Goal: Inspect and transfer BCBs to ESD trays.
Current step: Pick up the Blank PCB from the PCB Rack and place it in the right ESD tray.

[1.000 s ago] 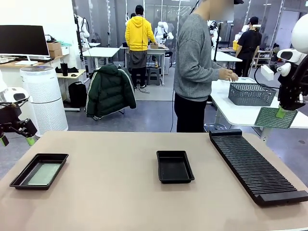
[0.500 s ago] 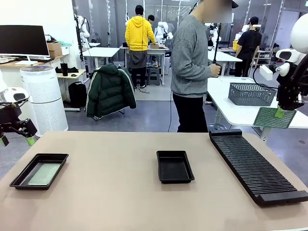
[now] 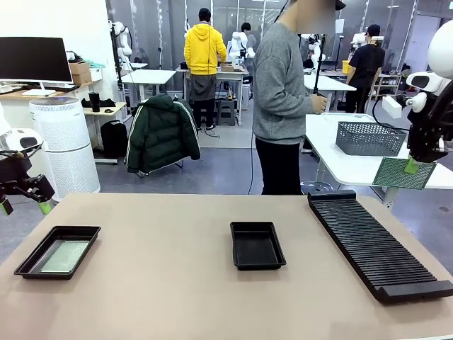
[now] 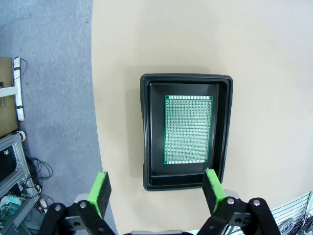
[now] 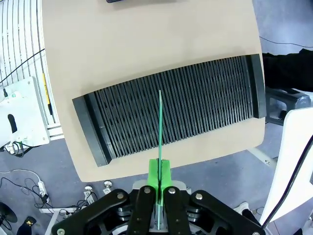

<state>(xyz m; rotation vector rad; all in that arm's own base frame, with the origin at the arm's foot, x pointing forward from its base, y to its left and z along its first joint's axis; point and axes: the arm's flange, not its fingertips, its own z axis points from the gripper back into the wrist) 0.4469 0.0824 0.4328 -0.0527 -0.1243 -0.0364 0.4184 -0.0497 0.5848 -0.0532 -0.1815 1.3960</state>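
1. The right jaws are clamped shut on a green BCB (image 3: 400,174), gripping it by its top edge between the green pads (image 3: 411,166).
2. From the front, that board hangs upright in the air, above and a little beyond the far end of the long black slotted rack (image 3: 375,244). It touches nothing but the pads.
3. Looking down the right wrist, the same BCB (image 5: 160,122) shows edge-on as a thin green line. It runs straight out from the closed pads (image 5: 154,175) and lies over the middle of the rack (image 5: 205,105), in line with the slots.
4. The left jaws stand wide apart and hold nothing. They sit off the bench (image 3: 163,297) edge, on the side farthest from the rack, with one green pad (image 3: 44,207) tilted downward.
5. Below them lies an ESD tray (image 3: 32,256) near the bench corner, well apart from the rack, with a second BCB (image 3: 65,255) flat on its floor.
6. In the left wrist view, that board (image 4: 188,129) lies inside the tray (image 4: 146,137), square to its walls. It sits ahead of the open pads (image 4: 101,191) and is off toward the right-hand one, its near corner almost at that pad's tip in the view.
7. An empty ESD tray (image 3: 257,246) sits mid-bench, near the rack's left side but not touching it.
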